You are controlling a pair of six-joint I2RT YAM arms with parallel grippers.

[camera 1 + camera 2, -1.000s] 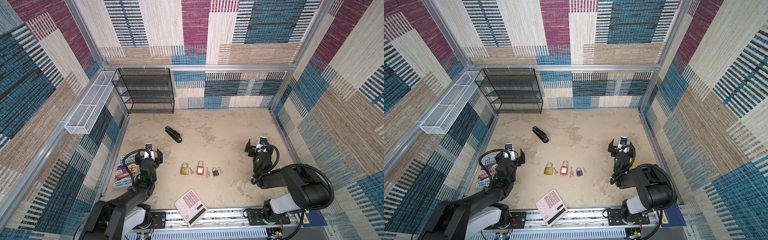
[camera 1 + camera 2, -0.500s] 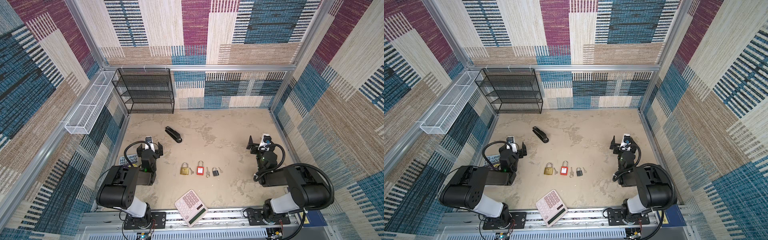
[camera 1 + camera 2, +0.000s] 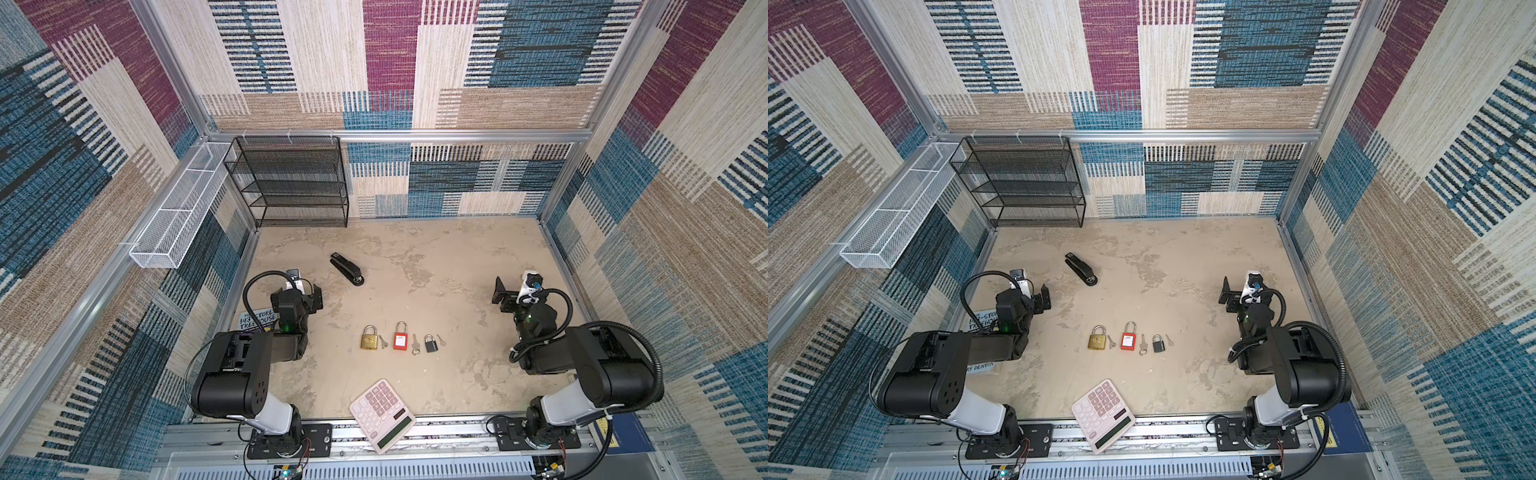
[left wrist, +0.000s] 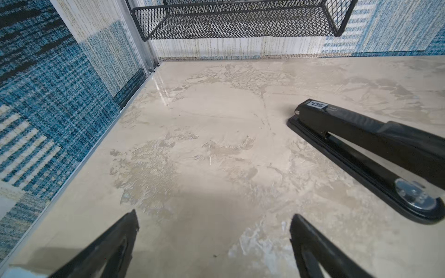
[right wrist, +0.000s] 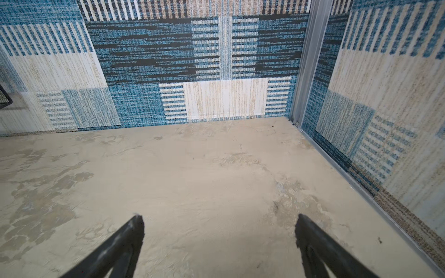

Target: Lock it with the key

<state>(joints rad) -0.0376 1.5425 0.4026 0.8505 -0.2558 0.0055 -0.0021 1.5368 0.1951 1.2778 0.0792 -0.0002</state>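
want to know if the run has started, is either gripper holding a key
No, the left gripper and the right gripper both stand open and empty over the bare table.

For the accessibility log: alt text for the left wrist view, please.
The left gripper hangs open and empty above the beige table. A black stapler lies nearby, and a black mesh rack stands by the far wall.

The cover of a book point(image 3: 257, 320) shows "143 STORE" over "TREEHOUSE" in a top view, and a lower strip of the book point(image 3: 980, 367) reads "RY DENTON". The black stapler point(image 4: 373, 149) bears a small white label point(image 4: 317, 105) printed "50", upside down in the left wrist view. Print on the red padlock point(image 3: 400, 341) and on the calculator point(image 3: 382, 415) keys is too small to read.
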